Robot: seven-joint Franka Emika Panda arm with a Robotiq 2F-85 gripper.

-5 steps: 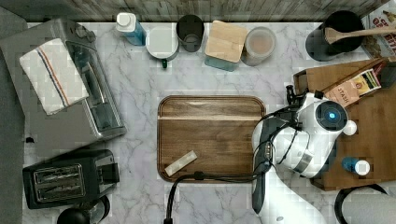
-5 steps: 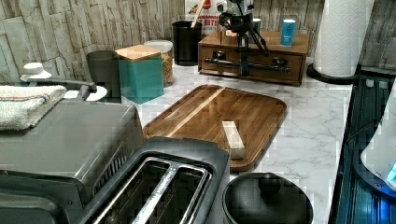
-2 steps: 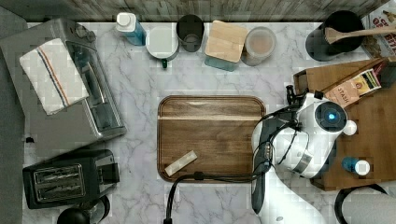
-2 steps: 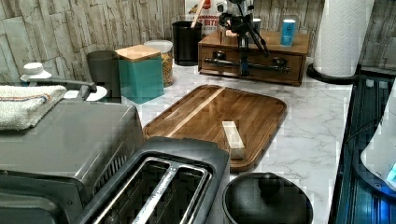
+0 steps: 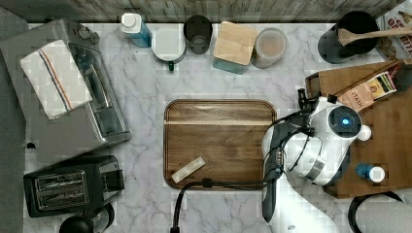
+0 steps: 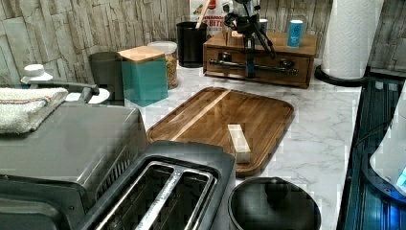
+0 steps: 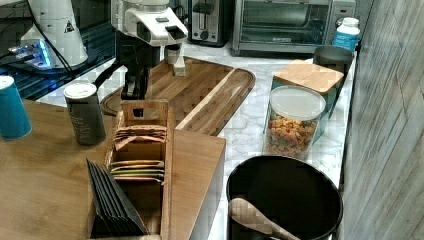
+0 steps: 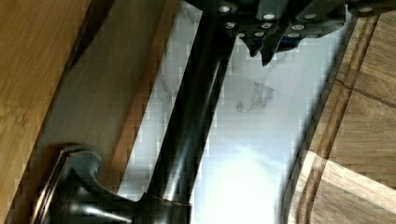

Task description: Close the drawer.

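The drawer [image 6: 268,73] shows as a medium-brown front in the low wooden cabinet, looking flush or nearly flush with it in the left view. A dark bar handle [image 6: 275,67] runs across that front. My gripper [image 6: 249,72] hangs straight down against the middle of the handle, on the counter side. Up close, the handle [image 8: 191,130] crosses in front of the drawer front [image 8: 93,102], and my gripper [image 8: 262,51] is shut with nothing between its fingers, just beside the bar. From above, the arm [image 5: 316,141] covers the cabinet's edge. The gripper [image 7: 131,92] stands between cabinet and tray.
A dark wooden tray [image 5: 218,141] with a pale block [image 5: 188,169] lies close behind the gripper. The cabinet top [image 7: 50,175] carries a tea box [image 7: 142,150] and bottles. A paper towel roll [image 6: 352,38] and a black utensil pot [image 5: 352,36] flank the cabinet.
The arm has not moved. The gripper stays at the handle.
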